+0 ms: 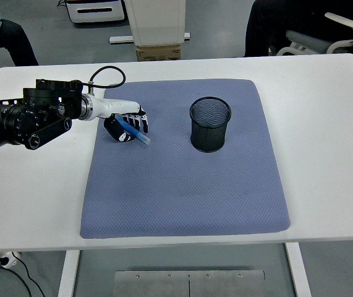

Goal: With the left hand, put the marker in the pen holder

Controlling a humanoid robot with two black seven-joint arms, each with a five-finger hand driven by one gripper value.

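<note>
We take this for a lab or office workroom — a white counter (324,124) on a metal frame, grey floor, a cardboard box (158,52) behind it, and office chairs (343,34) with seated people (3,34) at the back.

A white table with a blue-grey mat, and clutter behind it

The mat (185,173) lay flat across the middle of the table (324,154). Beyond the far edge stood a cardboard box (158,52) under a white column (154,21); seated people (3,37) showed at both top corners.
</note>
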